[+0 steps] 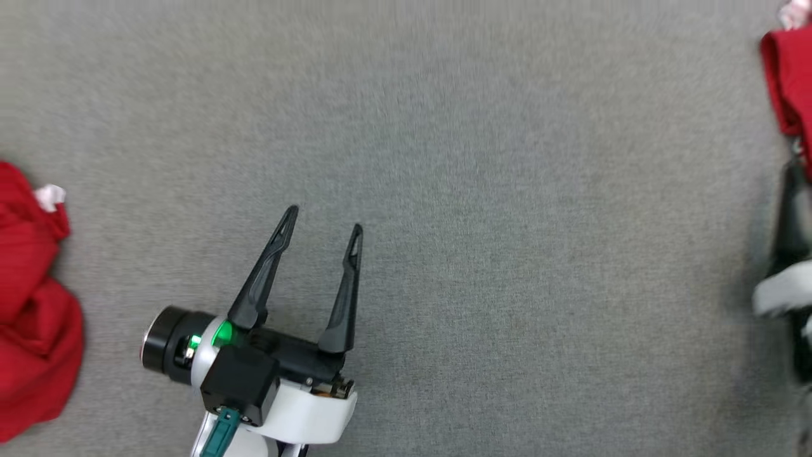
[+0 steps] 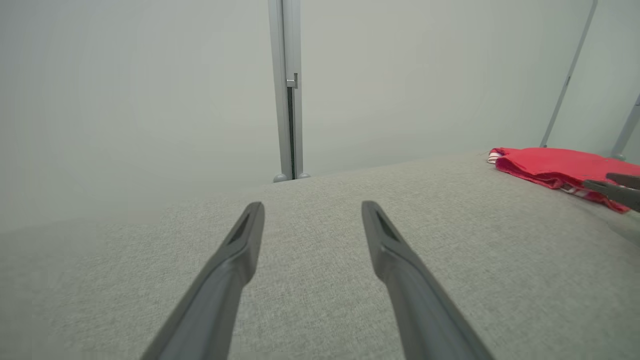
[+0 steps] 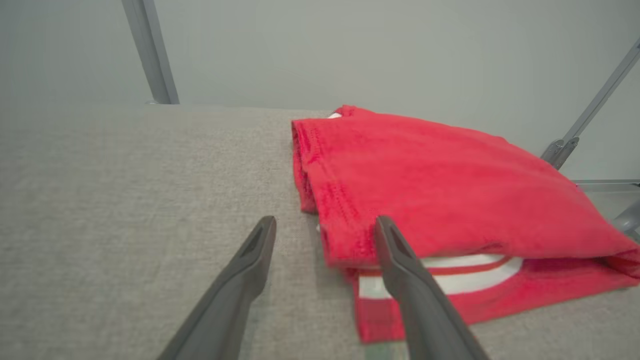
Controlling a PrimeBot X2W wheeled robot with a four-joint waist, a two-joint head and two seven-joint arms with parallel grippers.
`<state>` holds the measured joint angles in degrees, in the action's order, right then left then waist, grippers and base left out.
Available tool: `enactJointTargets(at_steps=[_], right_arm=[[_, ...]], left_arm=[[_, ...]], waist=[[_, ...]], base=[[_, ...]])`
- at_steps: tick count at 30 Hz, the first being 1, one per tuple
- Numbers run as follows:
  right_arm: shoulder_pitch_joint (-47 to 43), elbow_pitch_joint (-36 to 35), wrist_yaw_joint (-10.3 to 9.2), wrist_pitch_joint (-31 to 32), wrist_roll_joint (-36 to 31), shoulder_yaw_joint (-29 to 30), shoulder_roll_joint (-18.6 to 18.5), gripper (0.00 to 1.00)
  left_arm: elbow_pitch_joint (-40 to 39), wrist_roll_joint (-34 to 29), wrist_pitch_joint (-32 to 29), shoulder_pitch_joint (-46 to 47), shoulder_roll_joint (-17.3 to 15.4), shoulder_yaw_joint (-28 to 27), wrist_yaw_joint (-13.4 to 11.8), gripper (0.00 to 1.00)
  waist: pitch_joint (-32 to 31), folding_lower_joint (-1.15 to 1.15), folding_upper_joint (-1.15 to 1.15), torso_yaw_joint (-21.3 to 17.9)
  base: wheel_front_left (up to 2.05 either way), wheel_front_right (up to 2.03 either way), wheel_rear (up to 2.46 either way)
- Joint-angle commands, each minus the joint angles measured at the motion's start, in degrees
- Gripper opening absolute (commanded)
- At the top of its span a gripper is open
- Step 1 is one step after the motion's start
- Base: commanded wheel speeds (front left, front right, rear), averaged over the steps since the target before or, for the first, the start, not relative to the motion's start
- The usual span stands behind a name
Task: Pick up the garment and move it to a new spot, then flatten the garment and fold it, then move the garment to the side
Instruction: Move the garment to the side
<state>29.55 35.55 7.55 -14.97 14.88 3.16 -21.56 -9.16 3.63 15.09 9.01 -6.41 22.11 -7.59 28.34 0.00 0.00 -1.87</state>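
The garment is red with white stripes and lies folded on the grey cloth table. In the head view it sits at the far right edge; in the left wrist view it lies at the right. My right gripper is open just in front of the garment's near corner, its right finger over the folded edge, holding nothing. My left gripper stands open over bare table near the front, well to the left of the garment, and is empty.
A second red cloth lies crumpled at the table's left edge. Grey metal posts and a pale wall stand behind the table's far edge. My right arm is a blurred dark and white shape at the right edge.
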Motion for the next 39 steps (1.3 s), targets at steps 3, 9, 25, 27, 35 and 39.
enactJointTargets(at_steps=[3,9,25,27,35,39], right_arm=[[-9.45,-8.40,-0.13,-0.30,-1.86,0.75,7.23,1.00],[-19.36,-18.35,-0.13,-0.31,-1.24,-3.92,11.32,1.00],[-36.92,-31.59,-0.13,-0.18,-4.17,-7.77,15.67,1.00],[-37.44,-31.78,-0.13,-0.18,-4.26,-8.18,15.93,1.00],[-37.85,-31.89,-0.13,-0.18,-4.22,-8.52,16.36,1.00],[-37.90,-31.82,-0.13,-0.18,-4.36,-8.38,16.39,1.00]], left_arm=[[1.65,2.05,0.09,-4.04,1.12,-2.42,-0.50,1.00],[2.73,4.30,0.09,-9.66,2.65,-6.41,-0.10,1.00],[6.87,3.83,0.09,-21.20,3.43,-13.27,5.11,1.00],[7.45,4.02,0.09,-22.00,3.42,-13.44,5.21,1.00],[10.70,4.41,0.09,-22.18,3.42,-13.42,5.07,1.00],[11.51,4.44,0.09,-21.84,3.42,-13.18,5.16,1.00]], waist=[[-10.81,0.00,0.00,2.96],[-17.82,0.00,0.00,4.36],[-29.50,0.00,0.00,3.48],[-29.90,0.00,0.00,2.94],[-30.43,0.00,0.00,1.83],[-30.51,0.00,0.00,1.67]], base=[[0.00,0.00,0.00],[0.00,0.00,0.00],[0.00,0.00,0.00],[0.00,0.00,0.00],[0.00,0.00,0.00],[0.00,0.00,0.00]])
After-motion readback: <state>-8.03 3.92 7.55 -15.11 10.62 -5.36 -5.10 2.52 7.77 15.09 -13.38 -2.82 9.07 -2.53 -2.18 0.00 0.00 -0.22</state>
